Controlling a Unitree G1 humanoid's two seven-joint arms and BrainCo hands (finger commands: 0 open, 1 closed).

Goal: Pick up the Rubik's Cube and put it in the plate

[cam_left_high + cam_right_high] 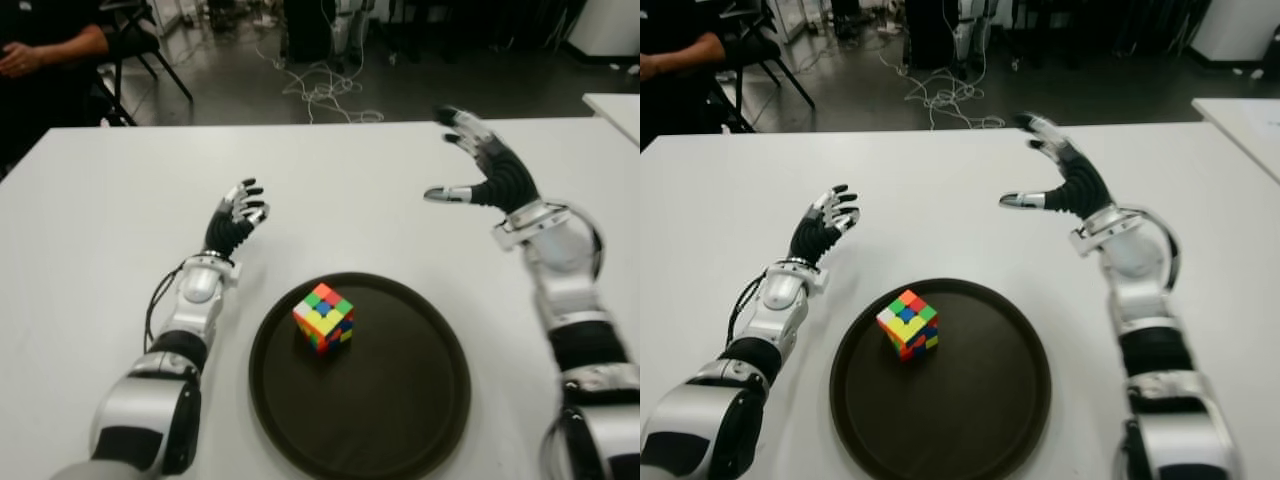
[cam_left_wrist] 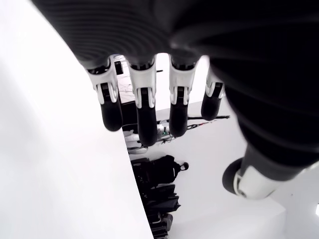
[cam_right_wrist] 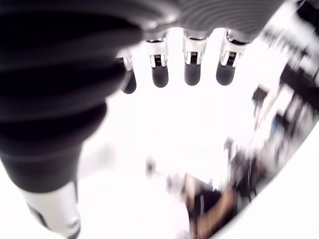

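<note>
Rubik's Cube [image 1: 323, 317] sits inside the plate [image 1: 400, 420], a dark round tray on the white table [image 1: 90, 210], and it rests toward the plate's 10 o'clock side, clear of the rim, with one corner turned toward the robot. Neither hand touches it. The left hand [image 1: 236, 219] shows at about 10 o'clock from the plate, just beyond its rim, low over the table with its forearm stretched along the surface; whether it touches the table cannot be told. Its own wrist view shows the fingers [image 2: 142, 107] extended side by side with nothing between them, so the hand is released and empty. The right hand [image 1: 484, 168] is raised at about 2 o'clock from the plate, well apart from the cube, palm turned inward, thumb sticking out toward the centre and fingers [image 3: 193, 64] spread; it too is relaxed and holds nothing. At the table's far edge, around 11 o'clock, a seated person [image 1: 40, 50] in dark clothing is partly in view, and cables [image 1: 320, 95] lie on the floor beyond the table.
</note>
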